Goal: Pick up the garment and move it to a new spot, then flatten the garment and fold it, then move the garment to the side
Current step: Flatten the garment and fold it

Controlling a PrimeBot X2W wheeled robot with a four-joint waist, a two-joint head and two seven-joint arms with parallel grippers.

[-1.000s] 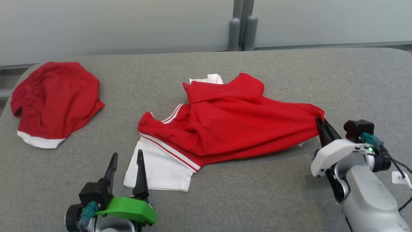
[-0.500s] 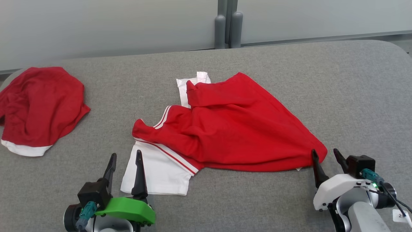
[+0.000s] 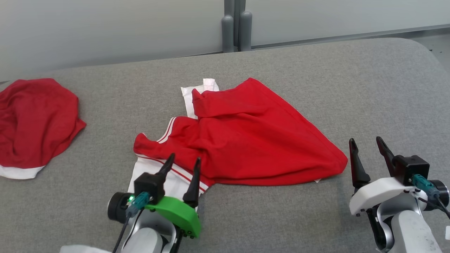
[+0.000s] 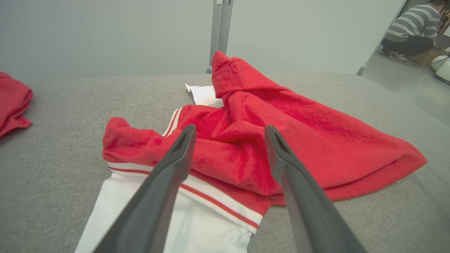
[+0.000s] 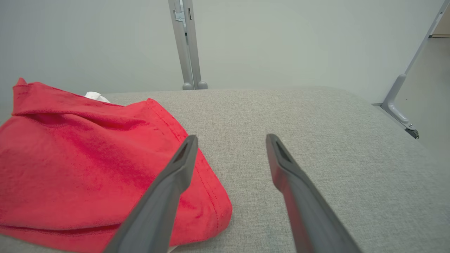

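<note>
Our left gripper [image 3: 185, 157], fingers apart, hovers over the garment [image 3: 246, 140]. Our right gripper [image 3: 365, 140], likewise apart and empty, sits just beside it.

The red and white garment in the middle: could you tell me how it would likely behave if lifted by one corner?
The garment lies in soft creases, so it is probably floppy and would drape. Its thin layers suggest it is light.

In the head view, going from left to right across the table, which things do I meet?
First the crumpled red cloth, then the red and white garment, then the right gripper, open.
</note>
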